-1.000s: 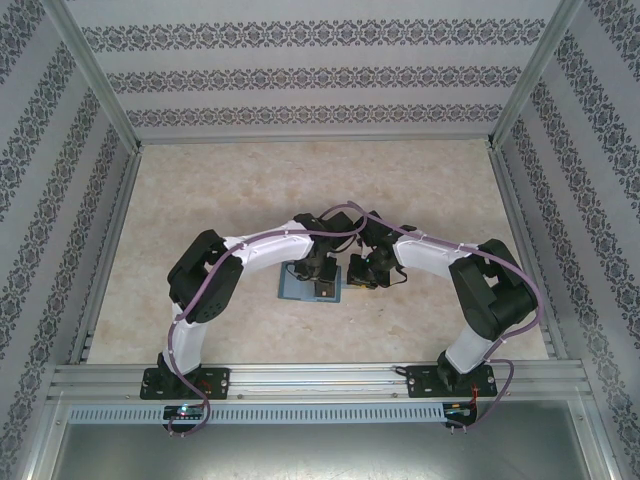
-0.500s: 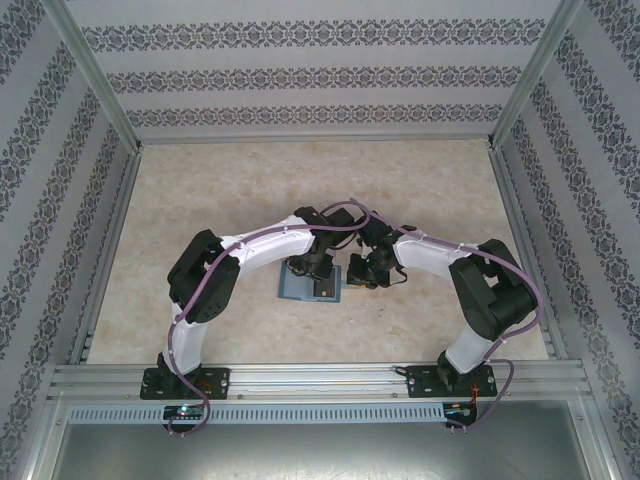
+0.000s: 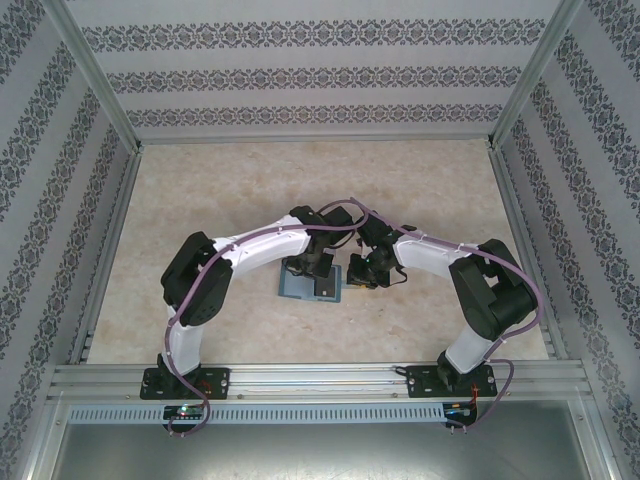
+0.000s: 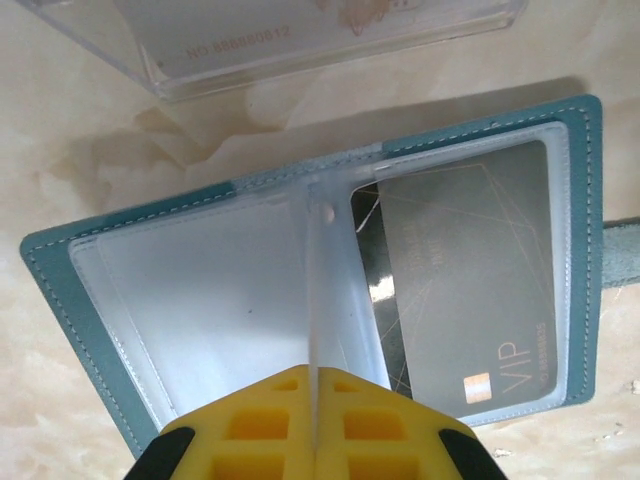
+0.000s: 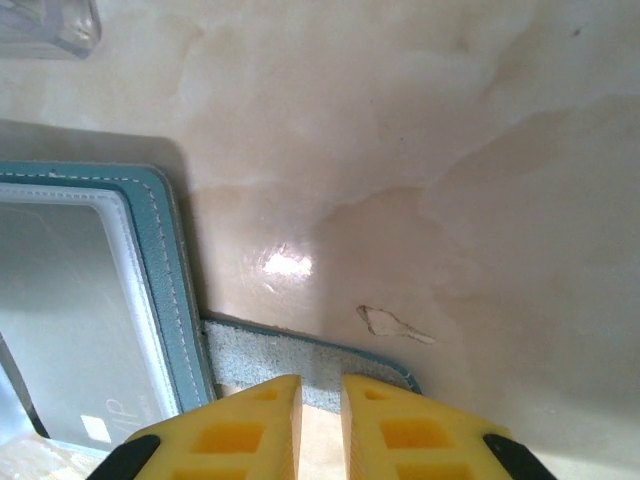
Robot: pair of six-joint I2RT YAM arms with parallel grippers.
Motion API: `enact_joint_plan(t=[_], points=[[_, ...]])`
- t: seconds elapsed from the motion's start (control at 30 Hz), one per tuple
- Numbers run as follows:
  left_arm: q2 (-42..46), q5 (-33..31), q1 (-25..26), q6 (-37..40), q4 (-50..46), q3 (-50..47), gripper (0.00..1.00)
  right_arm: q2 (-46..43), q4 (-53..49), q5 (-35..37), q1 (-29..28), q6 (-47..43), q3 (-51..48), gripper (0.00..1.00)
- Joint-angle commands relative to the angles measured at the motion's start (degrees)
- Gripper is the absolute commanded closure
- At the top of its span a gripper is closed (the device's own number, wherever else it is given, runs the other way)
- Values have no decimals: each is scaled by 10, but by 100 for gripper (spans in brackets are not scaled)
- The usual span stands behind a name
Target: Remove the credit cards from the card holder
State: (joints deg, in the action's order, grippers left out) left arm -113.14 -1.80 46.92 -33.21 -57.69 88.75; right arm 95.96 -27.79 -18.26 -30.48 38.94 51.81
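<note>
— Table [image 3: 200, 200] first: where does everything sit?
— Both arms reach to its middle, the left arm [image 3: 250, 250] from the left and the right arm [image 3: 440, 255] from the right, meeting over the holder [image 4: 50, 270]. It lies open and flat, with the tray [image 4: 300, 50] just beyond it on the far side.
— What changed in the last second?
— The left arm's elbow swung out to the left, and the left gripper [image 4: 315, 425] closed. Its jaws were partly apart. Now they are pressed together on the sleeve [image 4: 325, 260], the clear leaf standing up along the fold.
— And the holder?
— Same spot as before. The right gripper [image 5: 320, 420] has not moved either. Its jaws are almost together with a thin slit and nothing between them, tips down over the tab [image 5: 300, 360] at the holder's right edge. I judge it pins the tab rather than grips it.
— Cards?
— One dark card [image 4: 470, 270], marked VIP, sits in the right pocket behind clear plastic. The left pocket looks empty. Print shows through the tray, but I cannot tell whether a card lies there.
— So what does the fresh grip mean?
— Probably that the sleeve can now be lifted or turned to open the pocket's mouth. The card itself is untouched, so its removal is yet to come. Thin plastic may slip, or drag the holder if the tab comes free.
</note>
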Motion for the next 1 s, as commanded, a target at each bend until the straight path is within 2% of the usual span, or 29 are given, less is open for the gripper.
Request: enact_joint_plan(t=[0.0,0.37,0.73,0.97], points=[[17,-20,-1,-2,-8,-17,100,0,-15,17,5,-10,-14,81],[-7,-16,-6,-5,12,-78,98,4,-17,18,6,-14,-14,82],[-10,-64,-7,-1,-21,-84,81,6,-19,15,7,-16,-11,81],[32,-91,-18,5,-50,-79,77,-1,-21,8,7,-12,-8,81]])
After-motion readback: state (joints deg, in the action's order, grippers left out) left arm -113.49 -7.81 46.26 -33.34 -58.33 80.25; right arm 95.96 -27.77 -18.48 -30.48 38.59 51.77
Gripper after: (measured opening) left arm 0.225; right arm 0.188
